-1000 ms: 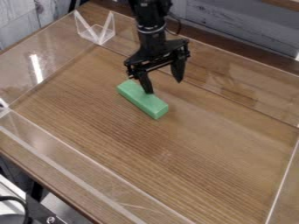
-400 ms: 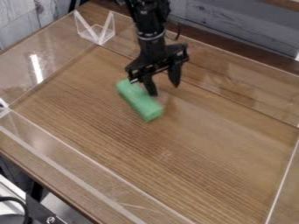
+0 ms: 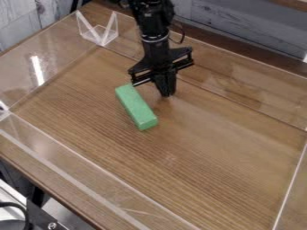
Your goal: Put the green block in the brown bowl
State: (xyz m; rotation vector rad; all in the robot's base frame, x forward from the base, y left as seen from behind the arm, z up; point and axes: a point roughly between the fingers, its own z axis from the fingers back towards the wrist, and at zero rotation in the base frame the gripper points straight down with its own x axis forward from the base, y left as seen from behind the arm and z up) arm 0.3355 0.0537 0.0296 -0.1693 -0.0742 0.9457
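The green block (image 3: 136,107) lies flat on the wooden table (image 3: 204,162), its long side running from upper left to lower right. My black gripper (image 3: 164,87) points straight down just up and right of the block's far end. Its fingers are pressed together with nothing between them. The block sits beside the fingers, not in them; I cannot tell whether they touch it. The brown bowl is out of view.
Clear acrylic walls (image 3: 36,72) fence the table on all sides. A small clear plastic stand (image 3: 96,30) sits at the back left corner. A grey plank wall runs behind the table.
The jaws have closed from wide open to shut. The green block has slid and turned toward the lower left, ending outside the fingers. The hand itself came down a little.
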